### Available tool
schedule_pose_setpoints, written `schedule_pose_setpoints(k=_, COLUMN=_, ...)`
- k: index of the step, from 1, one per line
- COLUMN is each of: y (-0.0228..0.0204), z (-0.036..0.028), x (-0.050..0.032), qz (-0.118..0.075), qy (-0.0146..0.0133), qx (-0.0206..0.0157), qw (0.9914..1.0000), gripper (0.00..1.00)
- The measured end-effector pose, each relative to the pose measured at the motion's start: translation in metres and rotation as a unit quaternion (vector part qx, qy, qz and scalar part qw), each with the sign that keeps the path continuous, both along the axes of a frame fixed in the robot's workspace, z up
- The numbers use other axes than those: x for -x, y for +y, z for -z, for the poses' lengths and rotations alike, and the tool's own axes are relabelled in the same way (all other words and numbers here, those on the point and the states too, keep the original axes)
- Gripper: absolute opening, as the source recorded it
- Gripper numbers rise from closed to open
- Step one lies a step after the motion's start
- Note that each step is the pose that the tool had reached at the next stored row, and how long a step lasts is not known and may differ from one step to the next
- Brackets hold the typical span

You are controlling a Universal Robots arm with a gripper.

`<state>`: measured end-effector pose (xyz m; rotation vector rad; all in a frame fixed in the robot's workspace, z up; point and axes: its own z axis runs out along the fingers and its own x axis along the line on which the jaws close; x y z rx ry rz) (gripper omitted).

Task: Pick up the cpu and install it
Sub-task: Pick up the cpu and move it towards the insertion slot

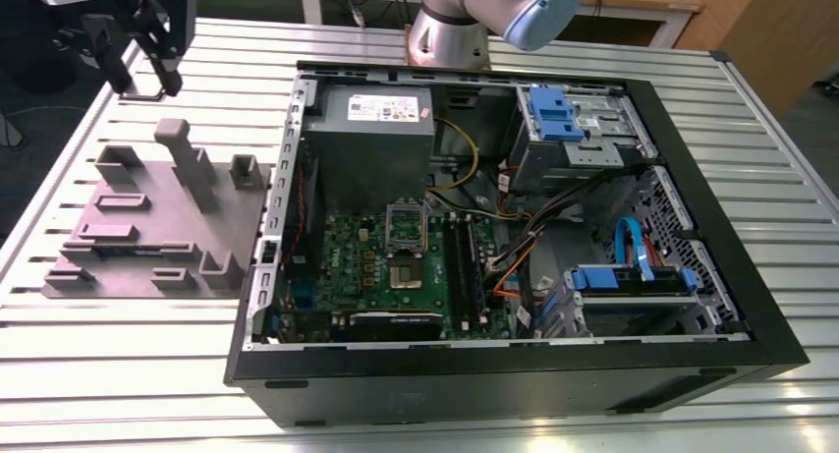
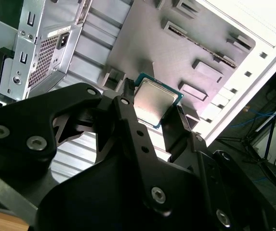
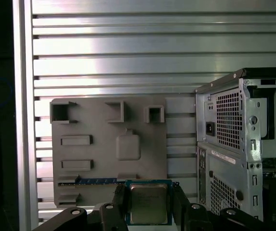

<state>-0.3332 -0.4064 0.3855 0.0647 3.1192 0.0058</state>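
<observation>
Black fingers (image 2: pixel 128 118) stood closest to us in both wrist views. The gripper (image 2: pixel 153 105) was clamped on the cpu (image 2: pixel 156 98), pinching it by two opposite edges with its silvery top toward the cameras. We saw the chip held in the air, clear of the grey tray (image 2: pixel 176 43) that lay on the slatted table (image 3: pixel 128 48). In the first wrist view a blue memory stick (image 3: pixel 97 180) sat in one long slot of that tray.

At the exterior view's left, the gripper hung over the table's far corner, beyond the tray and apart from it. Just right of the tray lay the open case (image 1: pixel 525 374) on its side, with its board (image 1: pixel 380 276) facing up. We made out the socket (image 1: pixel 404 271) near the board's middle, well apart from the gripper, and the black memory slots (image 1: pixel 459 266) just to its right. A grey power supply (image 1: pixel 373 129) sat beyond the board. Behind the case rose the arm's base (image 1: pixel 453 30). Farther right, blue drive brackets (image 1: pixel 557 114) stood in the case's far corner. Another blue bracket (image 1: pixel 630 276) sat nearer us.
</observation>
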Motion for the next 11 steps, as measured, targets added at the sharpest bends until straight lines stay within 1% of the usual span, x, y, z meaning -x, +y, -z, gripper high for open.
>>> schedule_pose_setpoints(k=11, y=0.0000, z=0.0000, x=-0.0041, qz=0.000, qy=0.0000, qx=0.0000, qw=1.00000, gripper=0.47)
